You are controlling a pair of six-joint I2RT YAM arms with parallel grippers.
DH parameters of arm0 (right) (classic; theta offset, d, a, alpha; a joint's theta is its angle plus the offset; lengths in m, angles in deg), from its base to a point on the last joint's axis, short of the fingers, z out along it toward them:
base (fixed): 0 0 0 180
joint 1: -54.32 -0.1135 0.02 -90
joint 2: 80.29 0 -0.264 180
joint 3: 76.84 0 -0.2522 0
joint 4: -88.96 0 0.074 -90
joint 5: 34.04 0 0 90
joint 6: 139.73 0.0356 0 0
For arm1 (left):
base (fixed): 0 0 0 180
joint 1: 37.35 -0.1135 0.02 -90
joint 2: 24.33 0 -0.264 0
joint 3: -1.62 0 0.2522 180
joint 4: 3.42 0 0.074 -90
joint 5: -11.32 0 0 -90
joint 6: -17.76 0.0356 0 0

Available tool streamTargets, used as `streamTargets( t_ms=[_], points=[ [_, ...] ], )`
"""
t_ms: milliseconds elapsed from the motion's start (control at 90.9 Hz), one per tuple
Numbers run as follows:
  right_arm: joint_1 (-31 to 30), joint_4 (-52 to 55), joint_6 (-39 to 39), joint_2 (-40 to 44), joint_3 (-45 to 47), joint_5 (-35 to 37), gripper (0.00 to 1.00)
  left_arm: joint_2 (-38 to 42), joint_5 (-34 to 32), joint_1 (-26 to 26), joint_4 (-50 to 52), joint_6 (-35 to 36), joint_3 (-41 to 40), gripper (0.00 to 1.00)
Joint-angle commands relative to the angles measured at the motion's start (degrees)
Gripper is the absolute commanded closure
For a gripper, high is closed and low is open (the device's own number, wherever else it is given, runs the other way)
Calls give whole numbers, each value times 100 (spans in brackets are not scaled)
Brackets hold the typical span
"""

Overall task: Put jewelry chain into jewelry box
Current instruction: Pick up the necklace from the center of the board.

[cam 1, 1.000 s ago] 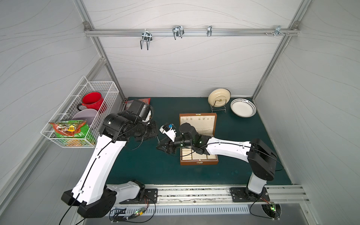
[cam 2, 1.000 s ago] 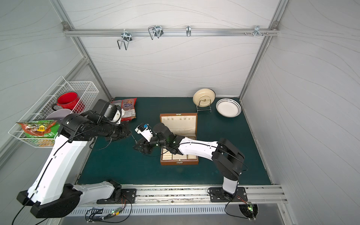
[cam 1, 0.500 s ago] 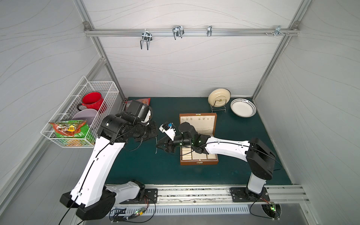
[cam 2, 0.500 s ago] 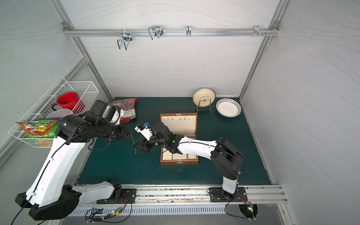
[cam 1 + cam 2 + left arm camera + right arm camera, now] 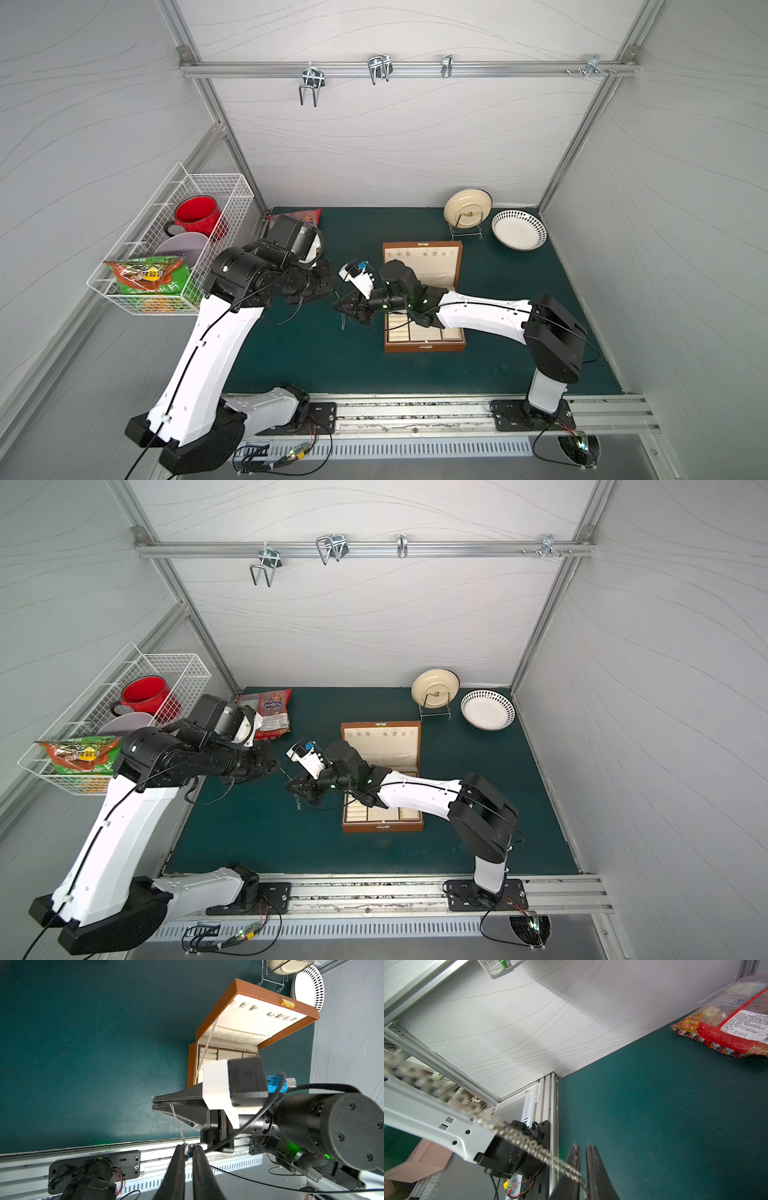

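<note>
Over the green worktop [image 5: 332, 365] my left end effector [image 5: 189, 1148] and right end effector [image 5: 154, 1104] both pinch the jewelry chain [image 5: 176, 1121] tight so it hangs between them beside the open jewelry box [image 5: 424, 346], ready to go in.

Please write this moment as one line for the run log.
left tool: shut on jewelry chain | right tool: shut on same chain | chain: spans both tools | jewelry box: open, without chain
</note>
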Motion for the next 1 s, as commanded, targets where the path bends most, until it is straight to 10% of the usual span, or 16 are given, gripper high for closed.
streamTargets(
  t_ms=[0,682,869,990],
  points=[
    [-13,-101,-17,62,-21,30,92,127,-22,19,-143,-12,-43,88],
    [107,2239,-538,1709,555,273,100,1045,932,-254,-2592,-404,-2422,80],
    [217,3331,-731,2444,656,445,100,1293,1750,-259,-4118,-840,-3443,40],
    [392,4061,-835,2889,652,522,100,1292,2087,-262,-4753,-933,-3782,37]
  ],
)
